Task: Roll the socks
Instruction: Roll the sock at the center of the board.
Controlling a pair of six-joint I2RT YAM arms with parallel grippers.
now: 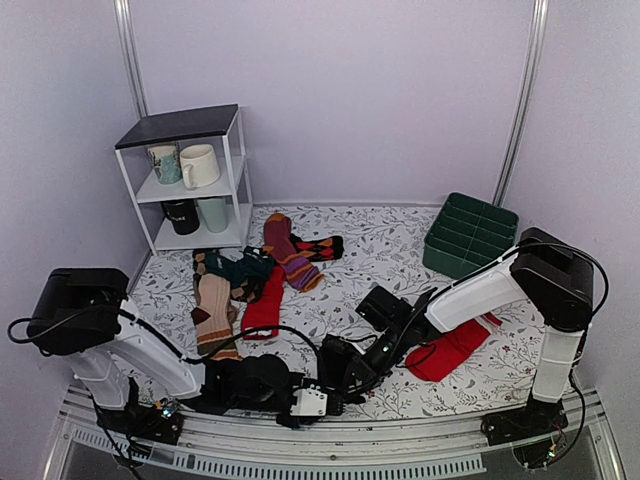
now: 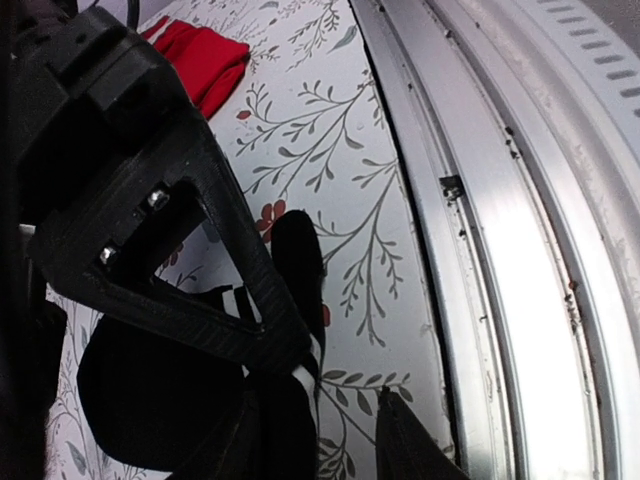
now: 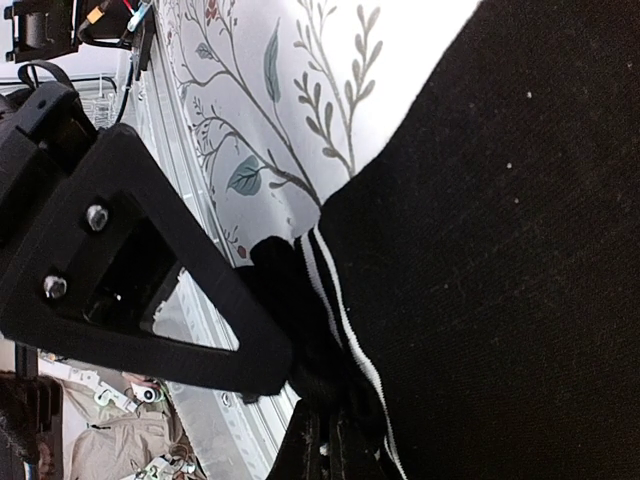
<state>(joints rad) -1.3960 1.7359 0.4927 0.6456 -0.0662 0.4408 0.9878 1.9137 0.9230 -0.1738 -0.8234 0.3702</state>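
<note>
Pale lilac walls [image 1: 350, 100] enclose a table [image 1: 390, 250] covered in a leaf-print cloth. From above, the socks [image 3: 500, 230] lie at six o'clock on the table, close to the near rail and between my two arms. A red sock [image 1: 455, 345] lies at four o'clock.

My right gripper [image 3: 300, 400] is clamped on the striped cuff [image 3: 330, 290], with the fabric bunched between its jaws. My left gripper [image 2: 338, 390] has its jaws half apart around the same cuff end. I cannot tell whether it grips the cloth or merely rests against it, as my own finger blocks that view.

Assessment: the socks are light, limp and not fragile, and the knit offers good friction. They will slump wherever unsupported. The best hold is at the cuff, pinching both layers together.
</note>
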